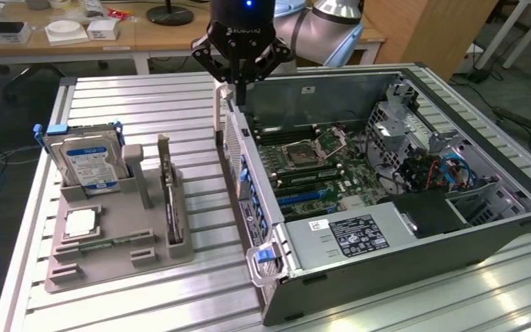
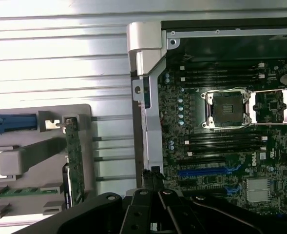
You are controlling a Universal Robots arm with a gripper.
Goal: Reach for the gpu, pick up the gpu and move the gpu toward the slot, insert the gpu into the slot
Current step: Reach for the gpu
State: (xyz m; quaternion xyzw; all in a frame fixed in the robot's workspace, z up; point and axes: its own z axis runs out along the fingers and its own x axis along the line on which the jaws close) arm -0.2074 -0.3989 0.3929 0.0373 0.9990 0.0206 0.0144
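Standing edgewise, the thin flat gpu [image 1: 166, 190] sits in a grey holder [image 1: 108, 257].

I see the gpu [image 1: 165, 169] [image 2: 75, 156] as a thin, dark green card standing upright on its long edge, seated in a narrow groove of the grey holder [image 1: 108, 266] on the worktop [image 1: 136, 97]. It sits well apart from the open computer case [image 1: 431, 256]. The slot [image 1: 304, 198] [image 2: 209, 171] is a long, narrow blue connector lying flat on the green motherboard [image 1: 339, 169] inside that case, below the processor socket [image 2: 227, 108] in the exterior view. Nothing is plugged into it.
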